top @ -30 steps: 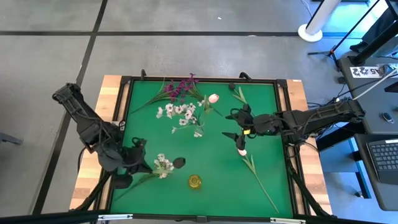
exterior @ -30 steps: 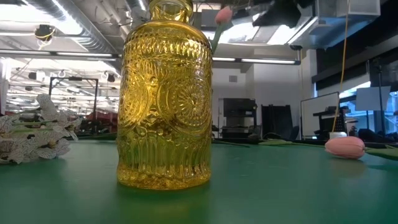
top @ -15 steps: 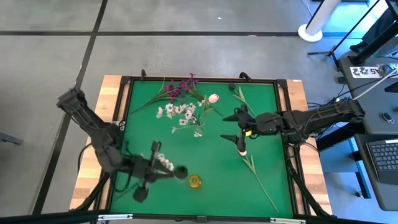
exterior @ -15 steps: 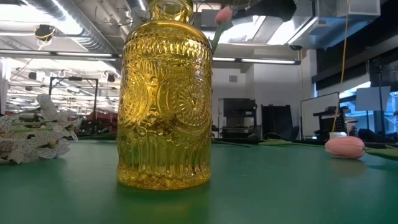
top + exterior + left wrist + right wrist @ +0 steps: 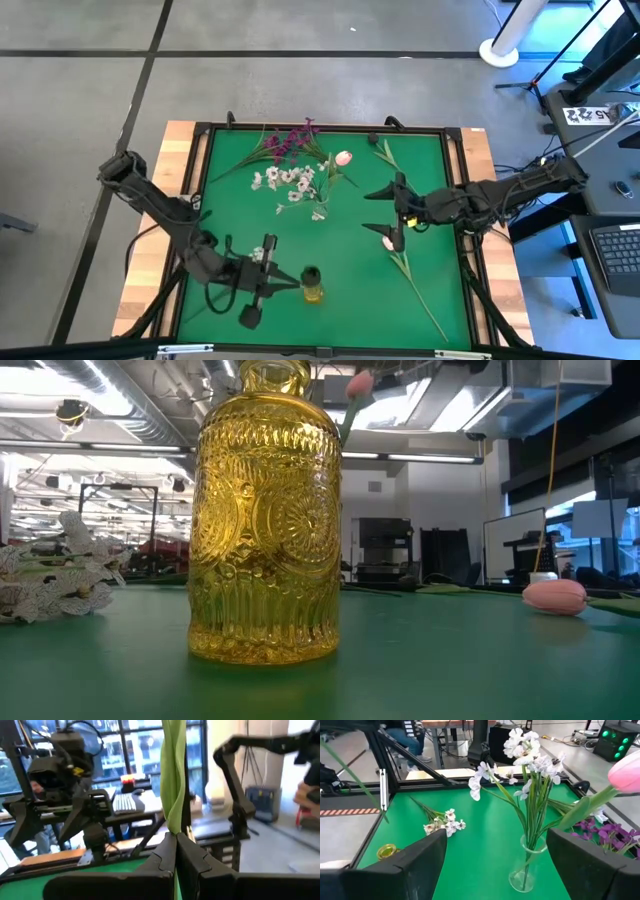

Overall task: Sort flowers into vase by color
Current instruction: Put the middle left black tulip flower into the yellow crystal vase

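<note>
My left gripper (image 5: 284, 284) is shut on a green-stemmed flower whose dark bud (image 5: 310, 272) sits over the mouth of the yellow glass vase (image 5: 314, 292), which fills the low view (image 5: 265, 520). My right gripper (image 5: 392, 216) hovers open beside a pale pink tulip (image 5: 388, 243) lying on the mat. White blossoms (image 5: 530, 750) and a pink tulip (image 5: 627, 772) stand in a clear glass vase (image 5: 524, 877). A white sprig (image 5: 262, 256) lies by the left gripper. Magenta sprigs (image 5: 290, 140) lie near the far edge. My left gripper pinches the flower's green stem and leaf (image 5: 175, 822) between its two shut fingers (image 5: 162, 857). The fingers come in level from the table's left and lie across the stem. The stem rises above them and the flower is lifted clear of the mat.
The green mat (image 5: 350, 290) sits in a black raised frame (image 5: 330, 127) on a wooden table. The lying tulip's long stem (image 5: 420, 295) runs toward the near right corner. Open mat lies between the two vases.
My left gripper has swung from the table's left side toward the yellow vase, carrying the dark-bud flower off the mat until the bud stands over the vase mouth. The white sprig stayed on the mat. My right gripper has shifted a little toward the near edge.
</note>
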You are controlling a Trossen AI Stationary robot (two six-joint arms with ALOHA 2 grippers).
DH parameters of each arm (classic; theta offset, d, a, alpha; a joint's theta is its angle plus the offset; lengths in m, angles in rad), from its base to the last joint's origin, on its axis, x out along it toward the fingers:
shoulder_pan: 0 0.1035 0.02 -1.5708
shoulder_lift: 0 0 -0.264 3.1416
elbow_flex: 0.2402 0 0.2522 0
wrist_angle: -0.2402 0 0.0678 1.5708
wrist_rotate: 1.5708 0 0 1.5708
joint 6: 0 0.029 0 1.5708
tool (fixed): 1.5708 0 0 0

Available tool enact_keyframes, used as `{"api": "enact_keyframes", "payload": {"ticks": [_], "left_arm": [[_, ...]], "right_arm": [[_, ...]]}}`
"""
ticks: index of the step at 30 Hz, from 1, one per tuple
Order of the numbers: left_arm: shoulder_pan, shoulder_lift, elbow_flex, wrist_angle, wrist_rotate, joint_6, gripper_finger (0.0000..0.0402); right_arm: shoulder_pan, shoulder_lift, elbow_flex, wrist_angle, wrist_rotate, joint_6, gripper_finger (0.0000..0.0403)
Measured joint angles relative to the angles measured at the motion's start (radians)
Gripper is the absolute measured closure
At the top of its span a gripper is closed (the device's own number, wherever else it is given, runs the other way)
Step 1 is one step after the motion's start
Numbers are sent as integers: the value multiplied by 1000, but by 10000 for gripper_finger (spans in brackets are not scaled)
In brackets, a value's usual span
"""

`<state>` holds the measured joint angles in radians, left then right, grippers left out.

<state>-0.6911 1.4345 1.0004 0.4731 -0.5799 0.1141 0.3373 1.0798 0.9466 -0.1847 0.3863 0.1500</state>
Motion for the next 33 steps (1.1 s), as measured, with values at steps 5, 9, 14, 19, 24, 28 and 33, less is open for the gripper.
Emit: {"api": "enact_keyframes", "payload": {"ticks": [5, 9, 14, 19, 24, 28, 33], "left_arm": [[48, 0, -188, 389, 101, 5, 401], [63, -1, -255, 537, 146, 42, 401], [75, 9, -259, 535, 153, 36, 401], [90, 53, -259, 540, 183, 3, 401], [109, 106, -260, 575, 194, -31, 401], [118, 117, -260, 602, 210, -30, 401], [117, 118, -260, 538, 205, -54, 401]], "right_arm": [[5, 0, 0, -6, 6, -1, 63], [5, 0, 0, -5, 6, 0, 63], [3, 0, 0, -4, 6, 0, 63], [3, 0, 0, 0, 6, 0, 63], [3, 0, 0, 0, 6, 1, 63], [3, 0, 0, 0, 7, 1, 63], [3, 0, 0, -4, 6, 2, 63]]}}
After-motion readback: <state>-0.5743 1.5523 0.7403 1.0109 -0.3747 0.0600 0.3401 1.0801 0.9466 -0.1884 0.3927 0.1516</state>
